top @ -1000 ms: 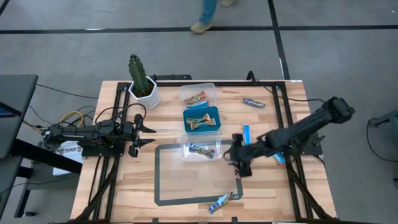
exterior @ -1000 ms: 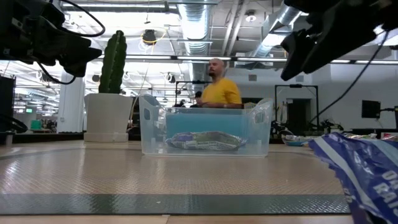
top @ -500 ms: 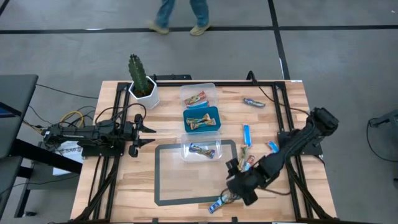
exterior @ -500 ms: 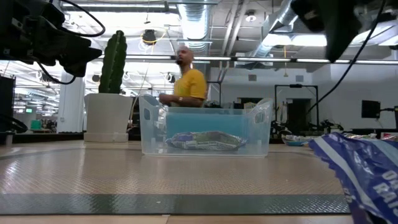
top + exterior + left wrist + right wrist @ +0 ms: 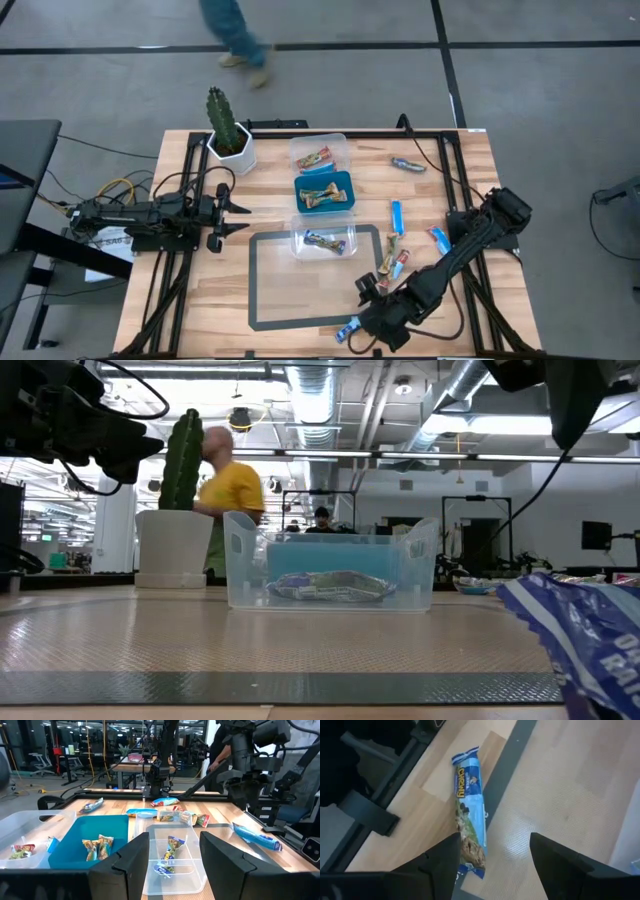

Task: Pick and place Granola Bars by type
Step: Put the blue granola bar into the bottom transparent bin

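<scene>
Right gripper [image 5: 362, 322], jaws released, hangs over 1 blue bar [image 5: 468, 829] at the table's near edge [image 5: 300, 352]; left gripper [image 5: 243, 210] waits released, far left.

A: Room near the front edge? The blue bar [image 5: 468, 827] is flanked only by bare wood and the mat [image 5: 270, 300].

B: Yep. Farther back, passage is blocked by three tubs [image 5: 322, 195] and the cactus [image 5: 228, 130].

Three tubs [image 5: 320, 151]; about ten granola bars [image 5: 398, 216]; one cactus [image 5: 222, 118].
</scene>
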Available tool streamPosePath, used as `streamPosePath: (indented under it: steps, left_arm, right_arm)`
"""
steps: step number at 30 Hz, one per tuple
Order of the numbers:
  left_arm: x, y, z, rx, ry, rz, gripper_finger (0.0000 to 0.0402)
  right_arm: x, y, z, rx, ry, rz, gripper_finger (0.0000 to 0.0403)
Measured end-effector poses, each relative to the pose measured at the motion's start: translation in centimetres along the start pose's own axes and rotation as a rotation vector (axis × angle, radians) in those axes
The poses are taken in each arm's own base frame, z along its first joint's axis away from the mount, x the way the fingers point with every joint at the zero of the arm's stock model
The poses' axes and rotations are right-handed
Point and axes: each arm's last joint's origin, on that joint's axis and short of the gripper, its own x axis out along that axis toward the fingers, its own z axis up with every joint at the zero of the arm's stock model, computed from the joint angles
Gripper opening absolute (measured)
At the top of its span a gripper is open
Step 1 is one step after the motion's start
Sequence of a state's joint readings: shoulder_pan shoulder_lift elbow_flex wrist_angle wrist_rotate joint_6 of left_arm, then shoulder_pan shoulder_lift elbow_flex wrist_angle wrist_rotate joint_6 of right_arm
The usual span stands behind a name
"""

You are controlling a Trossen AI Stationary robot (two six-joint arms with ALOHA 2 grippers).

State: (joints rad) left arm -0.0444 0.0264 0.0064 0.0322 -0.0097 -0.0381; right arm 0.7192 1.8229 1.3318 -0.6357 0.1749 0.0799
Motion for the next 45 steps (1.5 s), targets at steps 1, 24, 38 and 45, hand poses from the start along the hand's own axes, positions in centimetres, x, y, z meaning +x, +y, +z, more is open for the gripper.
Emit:
streamPosePath:
  steps: [1,24,38,45]
  left_arm:
    - [0.0,0.0,0.0,0.000,0.000,0.000,0.0168]
    - [0.0,0.0,0.0,-0.003,-0.001,0.001,0.0168]
    - [0.0,0.0,0.0,-0.002,0.000,0.001,0.0168]
    - [0.0,0.0,0.0,-0.002,0.000,0.001,0.0168]
  right_arm:
    - [0.0,0.1,0.1,0.001,-0.003,0.001,0.0228]
    - [6.9,0.7,-0.7,0.049,0.090,0.042,0.0228]
    - [7.1,0.7,-0.9,0.086,0.117,0.109,0.0153]
    - [7.1,0.7,-0.8,0.086,0.115,0.108,0.0080]
